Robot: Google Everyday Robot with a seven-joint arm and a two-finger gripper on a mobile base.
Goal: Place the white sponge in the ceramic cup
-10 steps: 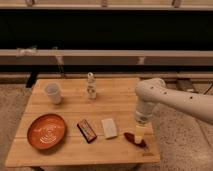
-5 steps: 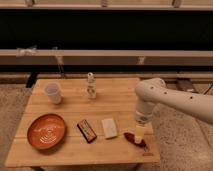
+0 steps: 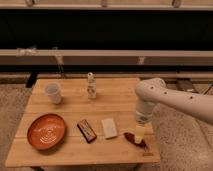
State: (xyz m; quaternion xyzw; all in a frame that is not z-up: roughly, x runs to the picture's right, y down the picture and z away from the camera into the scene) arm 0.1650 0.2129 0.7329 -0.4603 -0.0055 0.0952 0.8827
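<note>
From my seat I see the pincer [image 3: 138, 136] pointing down over the front right part of the wooden worktop [image 3: 120, 102], close to its right edge. It hangs at the end of the white arm [image 3: 172, 99], which reaches in from the right and bends at a rounded elbow above that corner. I read the pincer as spread wide, with no task item in it. A small dark red thing [image 3: 134, 140] lies on the wood right at its tip. I cannot tell whether the two touch.

The white sponge [image 3: 109, 127] lies flat on the worktop just to the left of the pincer as I view it. It is near the pincer but apart from it, with a strip of bare wood between them. It sits at about the same depth as the pincer, toward the front edge.

A dark brown bar [image 3: 87, 130] lies just beside the sponge on its far side from the pincer, turned at a slant. Further left, at the front left of the worktop, sits the wide orange bowl [image 3: 46, 131].

The ceramic cup [image 3: 52, 92] stands upright at the back left, well apart from both the sponge and the pincer, diagonally across the worktop from them. A slim pale bottle [image 3: 91, 85] stands upright near the middle of the back edge, to the right of the cup.
</note>
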